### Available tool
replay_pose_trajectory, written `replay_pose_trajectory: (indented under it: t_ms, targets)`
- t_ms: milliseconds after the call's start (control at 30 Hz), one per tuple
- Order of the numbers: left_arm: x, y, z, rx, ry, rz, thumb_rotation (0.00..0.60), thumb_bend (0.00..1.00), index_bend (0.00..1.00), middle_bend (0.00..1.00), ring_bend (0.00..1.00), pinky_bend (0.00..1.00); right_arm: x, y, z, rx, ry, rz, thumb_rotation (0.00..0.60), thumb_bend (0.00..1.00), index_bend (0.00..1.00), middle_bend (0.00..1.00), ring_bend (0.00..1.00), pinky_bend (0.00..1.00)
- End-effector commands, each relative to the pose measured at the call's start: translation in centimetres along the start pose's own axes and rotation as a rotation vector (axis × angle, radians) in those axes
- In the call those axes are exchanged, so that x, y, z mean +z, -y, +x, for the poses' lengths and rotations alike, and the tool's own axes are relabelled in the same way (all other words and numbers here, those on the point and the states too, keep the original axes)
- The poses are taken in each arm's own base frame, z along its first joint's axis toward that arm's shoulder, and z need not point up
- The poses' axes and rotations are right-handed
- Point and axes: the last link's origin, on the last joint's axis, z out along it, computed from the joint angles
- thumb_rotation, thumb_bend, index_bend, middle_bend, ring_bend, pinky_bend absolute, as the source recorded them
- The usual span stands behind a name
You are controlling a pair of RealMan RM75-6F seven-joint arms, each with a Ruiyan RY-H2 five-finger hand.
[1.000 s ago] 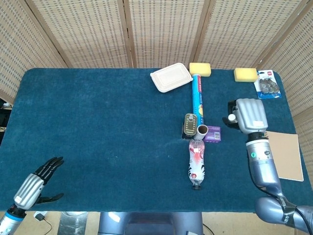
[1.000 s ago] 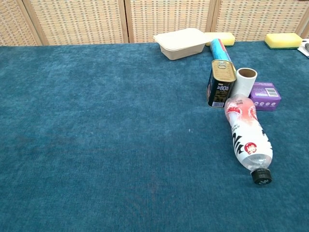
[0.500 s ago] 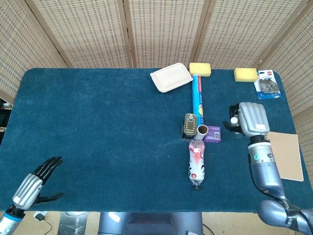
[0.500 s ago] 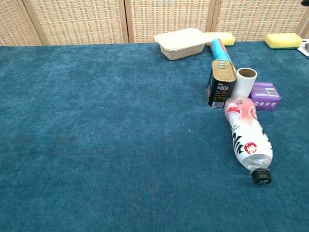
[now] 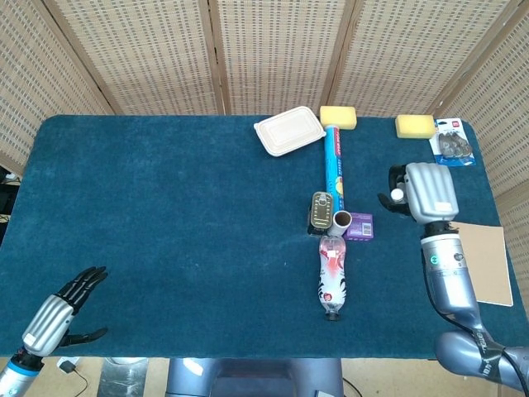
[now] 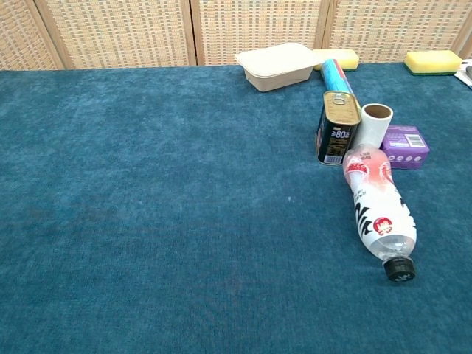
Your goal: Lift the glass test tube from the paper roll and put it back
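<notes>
Glass of the test tube is not discernible; the paper roll [image 5: 342,220] stands right of centre, tube presumably light, slippery, fragile, best pinched near its top. The right hand [image 5: 423,192] hovers at right, its grip hidden; the left hand [image 5: 63,309] hovers open at lower left.

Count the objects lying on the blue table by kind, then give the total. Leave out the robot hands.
Yellow sponges: 2
Lidded takeaway container: 1
Blue wrap roll: 1
Tin can: 1
Paper roll: 1
Purple box: 1
Plastic bottle: 1
Blister pack: 1
Brown notebook: 1
Total: 10
</notes>
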Motion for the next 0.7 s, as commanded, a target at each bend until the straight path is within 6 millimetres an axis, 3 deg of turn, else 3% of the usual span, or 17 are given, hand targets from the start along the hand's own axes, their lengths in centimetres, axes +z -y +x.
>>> replay_pose_trajectory:
  t_ms: [33, 133, 333, 533, 700]
  targets:
    - [0.1, 0.6, -0.2, -0.004, 0.01, 0.032, 0.6, 0.06, 0.0, 0.05, 0.04, 0.21, 0.5, -0.4, -0.9, -0.042, 0.006, -0.044, 0.6, 0.3, 0.83, 0.97, 0.97, 0.83]
    - [0.3, 0.5, -0.1, -0.004, 0.001, 0.023, 0.6, 0.06, 0.0, 0.05, 0.04, 0.21, -2.3, 1.6, -2.5, -0.029, 0.119, 0.095, 0.6, 0.3, 0.83, 0.96, 0.97, 0.83]
    - [-0.4, 0.5, 0.3, -0.004, -0.022, 0.026, 0.6, 0.06, 0.0, 0.05, 0.04, 0.21, -0.2, -0.6, 0.0, -0.024, -0.048, -0.045, 0.6, 0.3, 0.83, 0.97, 0.97, 0.83]
    - [0.3, 0.6, 0.1, -0.012, -0.012, 0.024, 0.6, 0.06, 0.0, 0.05, 0.04, 0.21, -2.0, 1.2, -1.7, -0.053, 0.048, 0.067, 0.6, 0.3, 0.83, 0.97, 0.97, 0.83]
    - [-0.2, 0.0, 0.0, -0.003, -0.011, 0.0, 0.6, 0.06, 0.0, 0.05, 0.04, 0.21, -0.1, 0.5, -0.8, 0.015, -0.055, -0.069, 0.6, 0.3, 0.83, 0.97, 0.97, 0.83]
